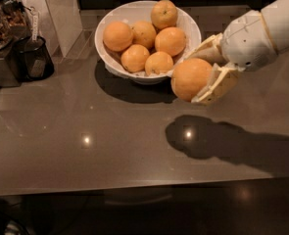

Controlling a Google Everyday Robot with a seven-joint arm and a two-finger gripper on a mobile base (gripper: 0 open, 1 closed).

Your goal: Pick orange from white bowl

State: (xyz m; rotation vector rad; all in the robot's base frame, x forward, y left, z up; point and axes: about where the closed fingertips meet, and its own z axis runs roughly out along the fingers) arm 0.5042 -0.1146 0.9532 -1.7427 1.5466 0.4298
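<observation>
**A:** Black plastic, that small cup (36, 58) left of the wide, glossy white ceramic bowl (115, 67). Is it any danger?

**B:** No, it stands well apart from the bowl. My worry sits right of the bowl. The large, round, matte orange fruit (185, 80) is outside the rim, just beside it, grasped between the two pale fingers of the robot's gripper (193, 79), above the glossy grey stone counter (109, 146).

**A:** What could go wrong?

**B:** The skin is smooth and curved, and the fingers seem to press it at only two narrow places. A jerk might roll it loose, so it drops and runs along the counter. A swing leftward could knock the bowl's rim, or the six other oranges (144, 38) inside it.
</observation>
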